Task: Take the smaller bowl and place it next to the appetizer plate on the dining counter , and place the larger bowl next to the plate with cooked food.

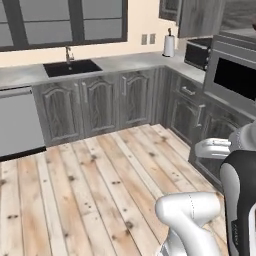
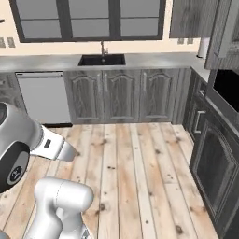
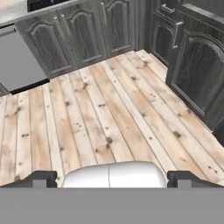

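My gripper (image 3: 113,178) is open in the hand view. Its two dark fingertips (image 3: 41,178) stand far apart at the bottom, with nothing between them, and it looks down over bare wooden floor (image 3: 109,113). The white arm (image 1: 200,210) rises folded at the lower right of the left base view and at the lower left of the right base view (image 2: 56,196). The smaller bowl, the larger bowl, the appetizer plate, the plate with cooked food and the dining counter are out of view.
Dark grey cabinets (image 1: 100,102) line the far wall under a grey counter with a black sink (image 1: 71,67). A steel dishwasher (image 1: 17,122) sits at the left. More cabinets and an oven (image 1: 235,77) run along the right. A paper towel roll (image 1: 169,46) stands in the corner.
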